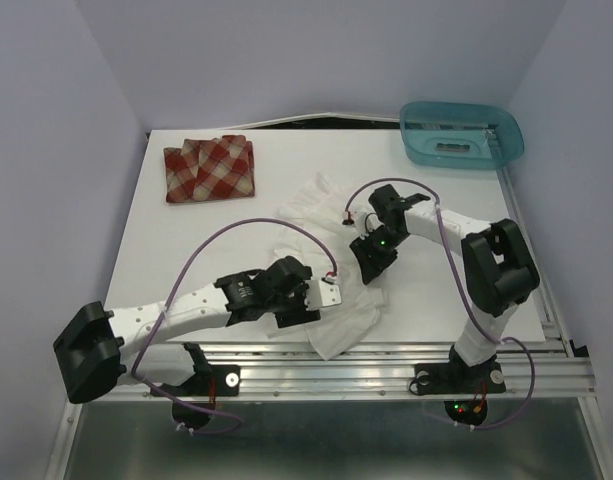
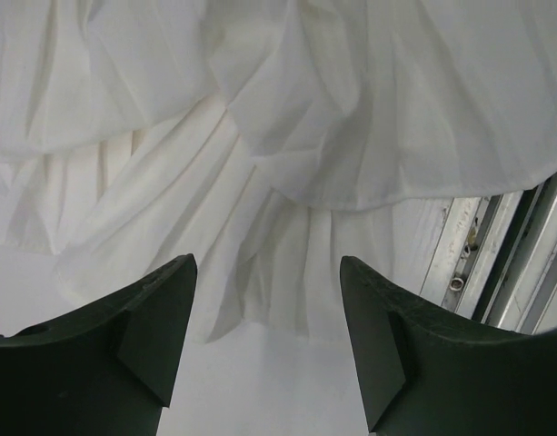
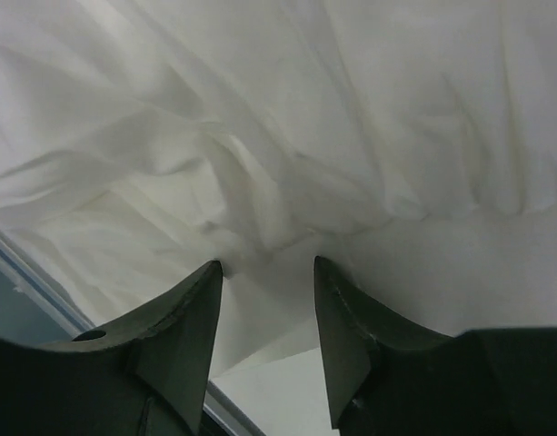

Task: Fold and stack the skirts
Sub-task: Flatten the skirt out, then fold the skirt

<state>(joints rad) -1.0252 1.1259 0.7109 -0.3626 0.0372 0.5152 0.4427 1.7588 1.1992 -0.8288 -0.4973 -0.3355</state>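
Observation:
The plain white skirt [image 1: 321, 205] lies crumpled in the middle of the table and reaches down to the near edge. The red-and-cream plaid skirt [image 1: 209, 168] lies folded at the back left. My left gripper [image 1: 331, 293] is low at the white skirt's near-left hem. In the left wrist view its jaws [image 2: 267, 272] stand open over the pleated white hem [image 2: 260, 227]. My right gripper [image 1: 371, 262] is down on the white skirt's right side. Its jaws [image 3: 267, 265] stand apart, tips resting on a fold of white cloth [image 3: 260, 182].
A teal plastic basket [image 1: 461, 133] stands at the back right corner. The metal rail [image 1: 386, 360] runs along the table's near edge and shows close by in the left wrist view [image 2: 469, 254]. The table's edge [image 3: 24, 263] shows in the right wrist view.

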